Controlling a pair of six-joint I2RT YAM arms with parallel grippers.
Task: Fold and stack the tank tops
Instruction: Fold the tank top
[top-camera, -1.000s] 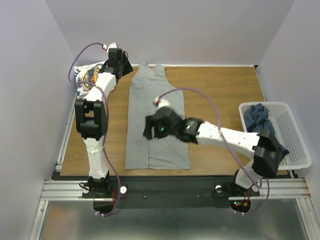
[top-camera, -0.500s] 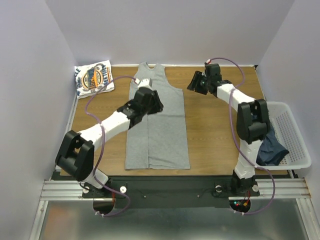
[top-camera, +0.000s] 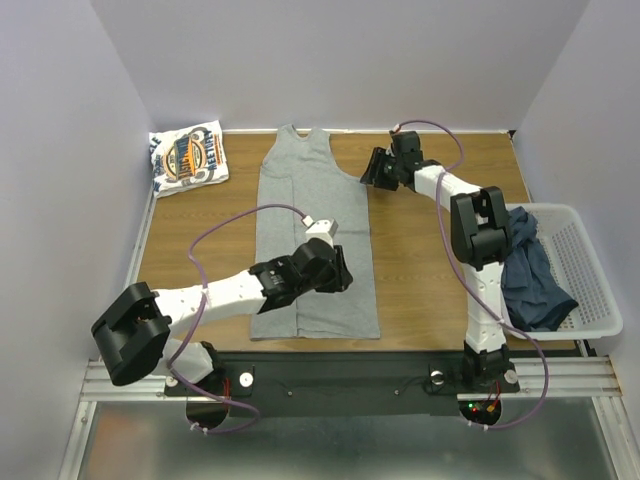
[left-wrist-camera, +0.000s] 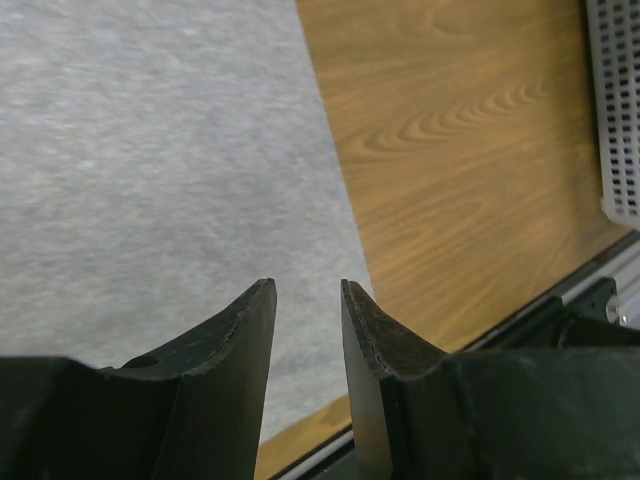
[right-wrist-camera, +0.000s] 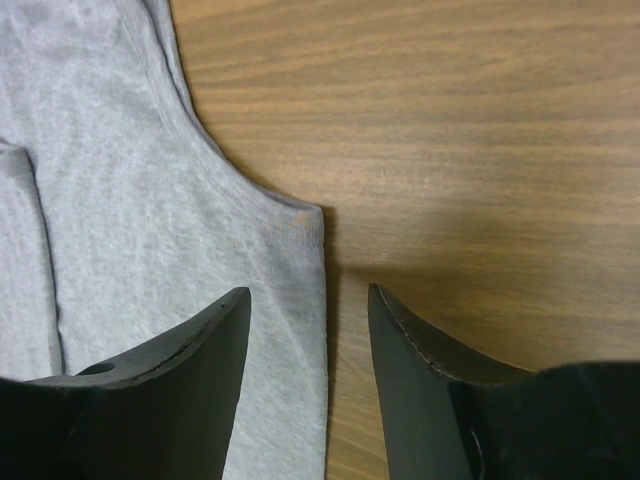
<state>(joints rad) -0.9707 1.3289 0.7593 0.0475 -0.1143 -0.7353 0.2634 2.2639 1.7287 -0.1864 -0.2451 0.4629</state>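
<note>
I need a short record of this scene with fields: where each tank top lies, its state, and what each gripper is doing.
grey top: flat on the middle of the table, with a lengthwise fold along its left side
printed top: folded, at the far left corner
blue tops: unfolded, in the basket, against its left side
left gripper: open, over the grey top's near right part, holding nothing
right gripper: open, at the grey top's right armhole corner, holding nothing

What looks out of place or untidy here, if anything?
The dark blue tank top lies crumpled inside the white basket, along its left side. The grey tank top lies flat and straight; the printed tank top sits folded at the far left corner.
</note>
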